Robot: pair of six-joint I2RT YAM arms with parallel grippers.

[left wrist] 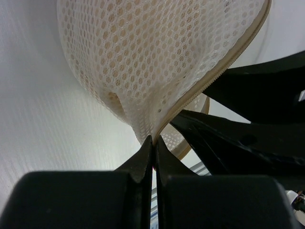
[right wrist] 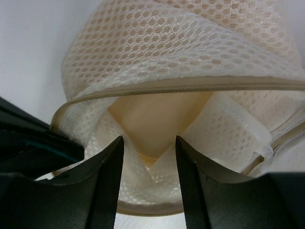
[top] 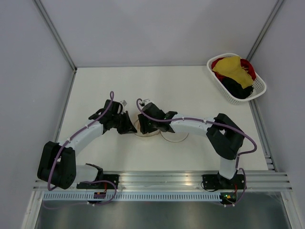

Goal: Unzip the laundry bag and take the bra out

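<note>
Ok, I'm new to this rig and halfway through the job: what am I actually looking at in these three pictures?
Two robot arms are bolted at the near edge of a white table. The wide picture looks down from above and behind them. The other two come from a camera on each wrist, so the black prongs at the bottom are that arm's own gripper. In the left wrist view, the left gripper is shut on the zip edge of the laundry bag, a white mesh pouch. In the right wrist view, the right gripper stands open at the bag's unzipped mouth. The peach bra shows inside, between its fingers, apparently not gripped yet. At the table's far right sits a white basket of coloured clothes.
</note>
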